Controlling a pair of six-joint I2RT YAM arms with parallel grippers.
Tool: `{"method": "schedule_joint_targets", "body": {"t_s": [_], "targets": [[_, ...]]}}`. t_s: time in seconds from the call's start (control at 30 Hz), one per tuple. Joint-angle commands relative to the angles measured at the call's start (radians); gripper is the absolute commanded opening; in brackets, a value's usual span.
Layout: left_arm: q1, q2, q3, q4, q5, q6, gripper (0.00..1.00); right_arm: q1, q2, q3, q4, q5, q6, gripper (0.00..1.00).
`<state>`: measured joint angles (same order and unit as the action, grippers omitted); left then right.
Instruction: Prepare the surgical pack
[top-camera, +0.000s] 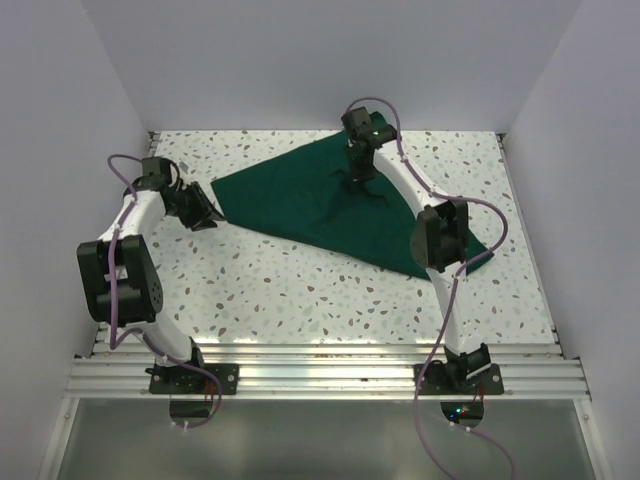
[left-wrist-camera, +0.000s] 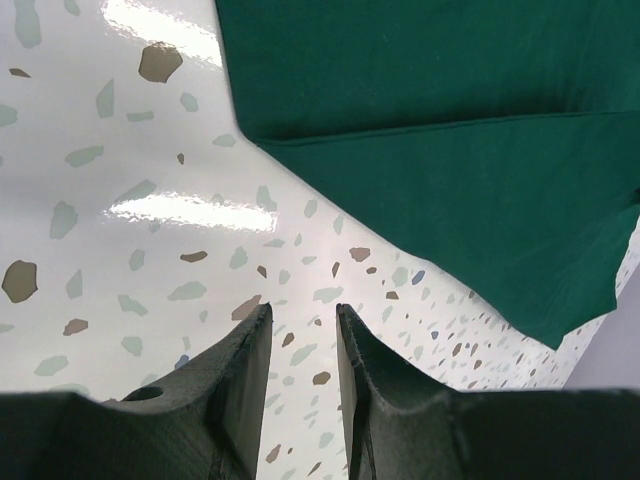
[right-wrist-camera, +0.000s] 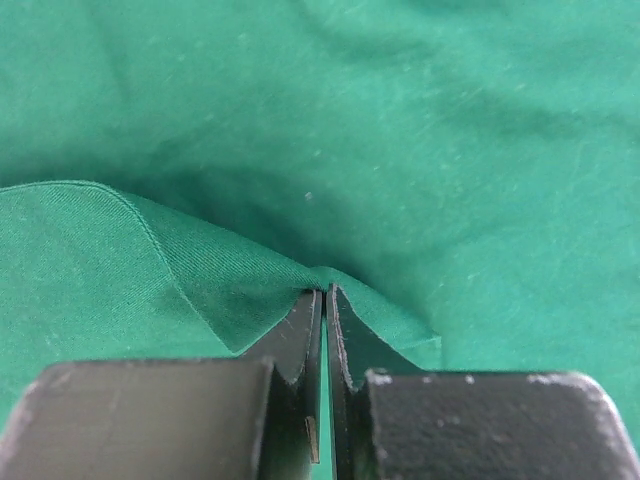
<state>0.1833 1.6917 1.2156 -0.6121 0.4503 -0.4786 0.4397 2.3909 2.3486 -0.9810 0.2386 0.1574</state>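
The surgical pack (top-camera: 320, 200) is a dark green cloth drape, lying on the speckled table folded over into a rough triangle, its point toward the left. My right gripper (top-camera: 361, 183) sits over the drape's far middle and is shut on a pinched fold of the cloth (right-wrist-camera: 250, 290). My left gripper (top-camera: 208, 214) is open and empty, low over bare table just left of the drape's left point (left-wrist-camera: 262, 140). In the left wrist view the drape (left-wrist-camera: 450, 130) fills the upper right.
The speckled table (top-camera: 280, 290) runs to white walls on three sides. A metal rail (top-camera: 320, 365) lines the near edge, where both arm bases are bolted. The right arm's elbow (top-camera: 440, 238) hangs over the drape's right corner.
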Motion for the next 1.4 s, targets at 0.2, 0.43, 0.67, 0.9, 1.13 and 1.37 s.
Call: {"method": "schedule_joint_targets", "body": {"t_s": [0.2, 0.43, 0.67, 0.9, 1.13, 1.37], "targets": [[0.008, 0.017, 0.045, -0.003, 0.024, 0.02, 0.36, -0.015, 0.053, 0.083, 0.039, -0.024, 0.011, 0.0], [0.01, 0.022, 0.048, -0.008, 0.022, 0.023, 0.36, -0.015, 0.086, 0.127, 0.076, -0.07, 0.027, 0.0], [0.011, 0.028, 0.051, -0.006, 0.021, 0.024, 0.36, -0.015, 0.108, 0.134, 0.085, -0.052, 0.022, 0.0], [0.01, 0.037, 0.059, -0.011, 0.022, 0.031, 0.36, -0.018, 0.119, 0.129, 0.085, -0.045, 0.018, 0.02], [0.01, 0.04, 0.064, -0.017, 0.021, 0.034, 0.36, -0.024, 0.149, 0.136, 0.09, -0.044, 0.027, 0.06], [0.012, 0.037, 0.078, -0.029, 0.011, 0.034, 0.36, -0.036, 0.175, 0.181, 0.107, -0.041, 0.036, 0.05]]}}
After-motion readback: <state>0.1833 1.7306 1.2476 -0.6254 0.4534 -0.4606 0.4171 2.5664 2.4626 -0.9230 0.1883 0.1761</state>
